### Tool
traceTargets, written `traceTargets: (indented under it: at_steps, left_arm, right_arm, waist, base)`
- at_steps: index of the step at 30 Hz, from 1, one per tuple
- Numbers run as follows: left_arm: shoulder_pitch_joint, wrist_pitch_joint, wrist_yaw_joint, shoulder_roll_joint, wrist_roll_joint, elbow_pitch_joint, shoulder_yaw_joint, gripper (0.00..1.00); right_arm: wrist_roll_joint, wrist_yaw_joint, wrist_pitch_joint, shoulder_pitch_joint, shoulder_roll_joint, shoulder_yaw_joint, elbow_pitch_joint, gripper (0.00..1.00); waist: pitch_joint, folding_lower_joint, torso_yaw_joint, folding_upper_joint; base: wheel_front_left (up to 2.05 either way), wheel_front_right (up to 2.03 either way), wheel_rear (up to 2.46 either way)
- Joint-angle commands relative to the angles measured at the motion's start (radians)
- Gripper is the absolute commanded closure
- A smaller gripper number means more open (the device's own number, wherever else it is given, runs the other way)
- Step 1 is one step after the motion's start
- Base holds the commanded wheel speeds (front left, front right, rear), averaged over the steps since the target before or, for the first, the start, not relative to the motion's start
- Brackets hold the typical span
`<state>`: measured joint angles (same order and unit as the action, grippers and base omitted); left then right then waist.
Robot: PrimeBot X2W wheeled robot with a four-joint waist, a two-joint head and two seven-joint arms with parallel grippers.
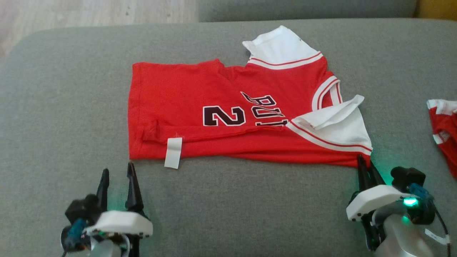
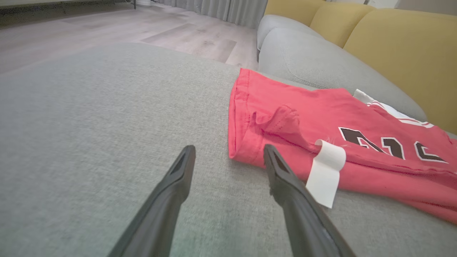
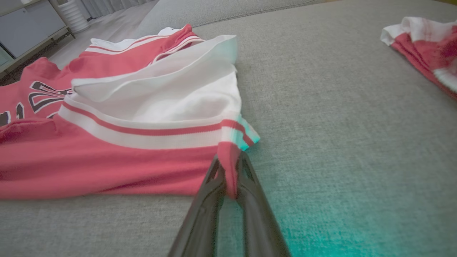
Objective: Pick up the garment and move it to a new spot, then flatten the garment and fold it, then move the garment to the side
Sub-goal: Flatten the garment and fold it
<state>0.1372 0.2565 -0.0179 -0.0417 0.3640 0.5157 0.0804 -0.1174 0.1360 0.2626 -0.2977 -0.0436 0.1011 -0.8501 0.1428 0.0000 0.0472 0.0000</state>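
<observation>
A red basketball jersey [image 1: 228, 103] with white sleeves lies spread, print side up, on a grey sofa cushion [image 1: 53, 107]. At the jersey's near right corner, the right gripper [image 3: 229, 160] pinches a fold of the red hem between its two dark fingers, just below the striped sleeve band. A green light [image 1: 410, 202] glows on the wrist behind it. Just beside the jersey's near left corner, the left gripper [image 1: 117, 168] hovers with its fingers spread wide and nothing between them, near a white tag [image 1: 173, 152] that hangs over the hem. Well to the jersey's right lies a second red-and-white garment [image 1: 444, 128].
</observation>
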Motion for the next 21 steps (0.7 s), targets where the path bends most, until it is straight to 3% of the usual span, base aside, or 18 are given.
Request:
traceTargets:
  at_steps: [1, 8, 16, 17, 18, 19, 20, 21]
  left_arm:
    - [0.05, 0.005, -0.009, -0.009, 0.007, -0.01, -0.034, 0.0]
    - [0.171, 0.005, -0.067, -0.009, 0.031, 0.11, -0.034, 0.0]
    - [0.227, 0.005, -0.102, -0.009, 0.064, 0.236, 0.01, 0.0]
    - [0.231, 0.005, -0.104, -0.009, 0.067, 0.247, 0.02, 0.15]
    - [0.234, 0.005, -0.106, -0.009, 0.072, 0.259, 0.031, 0.51]
    - [0.239, 0.005, -0.108, -0.009, 0.075, 0.268, 0.042, 0.64]
    - [0.244, 0.005, -0.11, -0.009, 0.074, 0.271, 0.053, 0.92]
    - [0.247, 0.005, -0.111, -0.009, 0.08, 0.271, 0.057, 1.0]
  right_arm:
    - [0.005, -0.005, -0.001, -0.011, -0.008, -0.016, 0.021, 1.0]
    - [-0.008, -0.005, -0.001, -0.033, -0.007, -0.043, 0.046, 1.0]
    - [-0.019, -0.005, -0.001, -0.047, -0.007, -0.067, 0.06, 1.0]
    - [-0.02, -0.005, -0.001, -0.049, -0.007, -0.068, 0.062, 1.0]
    - [-0.021, -0.005, -0.001, -0.051, -0.007, -0.069, 0.063, 1.0]
    - [-0.022, -0.005, -0.001, -0.053, -0.007, -0.07, 0.066, 1.0]
    - [-0.023, -0.005, -0.001, -0.054, -0.007, -0.071, 0.069, 1.0]
    - [-0.025, -0.005, -0.001, -0.055, -0.007, -0.073, 0.072, 1.0]
  waist:
    - [0.015, 0.0, -0.012, 0.0]
    - [0.057, 0.0, -0.033, 0.0]
    - [0.078, 0.0, -0.046, 0.0]
    - [0.08, 0.0, -0.047, 0.0]
    - [0.082, 0.0, -0.047, 0.0]
    - [0.084, 0.0, -0.047, 0.0]
    - [0.085, 0.0, -0.046, 0.0]
    - [0.086, 0.0, -0.044, 0.0]
  base:
    - [0.0, 0.0, 0.0]
    - [0.0, 0.0, 0.0]
    - [0.0, 0.0, 0.0]
    - [0.0, 0.0, 0.0]
    - [0.0, 0.0, 0.0]
    - [0.0, 0.0, 0.0]
    - [0.0, 0.0, 0.0]
    - [0.0, 0.0, 0.0]
